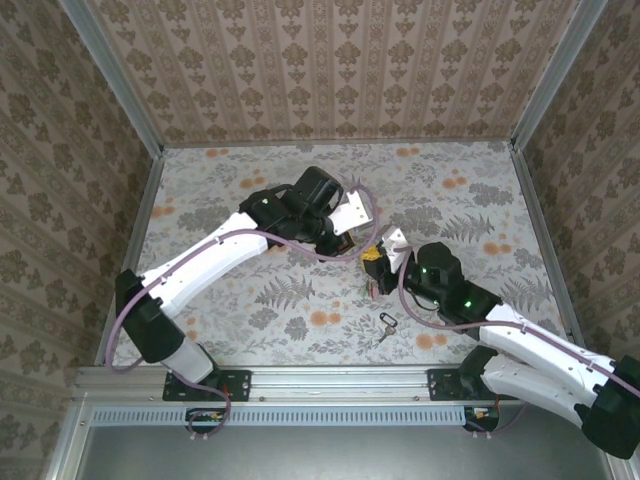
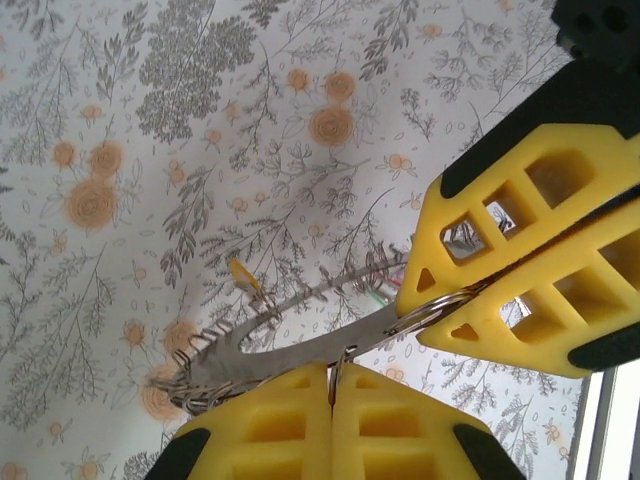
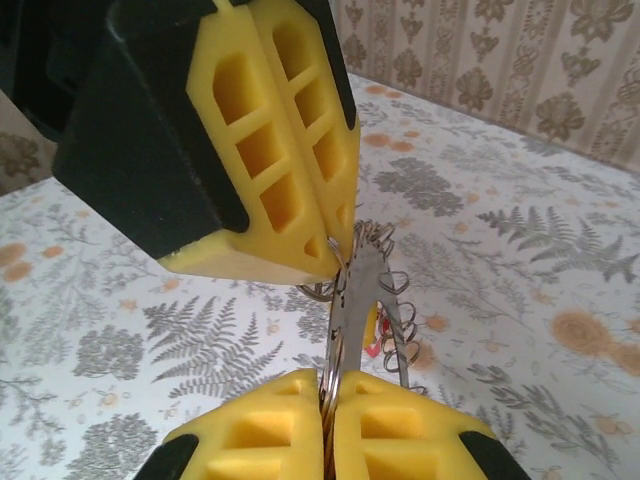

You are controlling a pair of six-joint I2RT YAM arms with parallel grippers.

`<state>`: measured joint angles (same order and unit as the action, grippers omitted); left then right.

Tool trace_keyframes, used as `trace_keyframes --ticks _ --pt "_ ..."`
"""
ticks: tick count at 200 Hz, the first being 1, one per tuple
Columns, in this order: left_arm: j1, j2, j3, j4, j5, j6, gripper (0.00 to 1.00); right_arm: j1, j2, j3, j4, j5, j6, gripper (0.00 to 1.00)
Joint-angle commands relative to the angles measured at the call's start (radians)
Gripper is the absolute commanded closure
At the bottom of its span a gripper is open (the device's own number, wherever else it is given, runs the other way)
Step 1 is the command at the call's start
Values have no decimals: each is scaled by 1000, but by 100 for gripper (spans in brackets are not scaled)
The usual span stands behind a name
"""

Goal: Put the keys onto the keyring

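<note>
Both tools were fully closed on the keyring: the left tool [image 2: 330, 405] pinched one side and the right tool [image 3: 330, 425] the same side, fingertips almost meeting. The keyring [image 2: 290, 345] was held up off the tabletop [image 1: 480, 200] around mid-table. It was held by the two tools, long axis running far-left to near-right in the top view. Some keys already hung on it; a yellow tag [image 2: 243, 276] and a red tag [image 3: 372, 347] showed by the band. One loose key [image 1: 385, 326] lay flat on the tabletop toward the near edge, right of centre, apart from the ring and on the near side of both tools. The right arm was clearly nearer, its forearm just beside the key. The key's long axis ran roughly far-to-near, slanted slightly left. Its head looked to point at the far edge and its blade at the near edge, but it was too small to be sure. My read: the next pick needs one tool freed, coming down from above across that axis.
</note>
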<state>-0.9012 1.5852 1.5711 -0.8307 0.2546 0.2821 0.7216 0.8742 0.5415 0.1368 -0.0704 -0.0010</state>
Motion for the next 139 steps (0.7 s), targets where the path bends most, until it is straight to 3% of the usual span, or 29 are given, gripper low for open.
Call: trace_keyframes --ticks 1,43,139 --pt "11 39 63 -133 -125 -52 100 31 -41 -4 53 88 -50 100" --pt "9 94 135 -209 -146 -97 100 74 -54 -28 111 142 -68 100" --pt "-18 160 204 -245 -211 -138 100 105 -69 -32 145 109 -96 100"
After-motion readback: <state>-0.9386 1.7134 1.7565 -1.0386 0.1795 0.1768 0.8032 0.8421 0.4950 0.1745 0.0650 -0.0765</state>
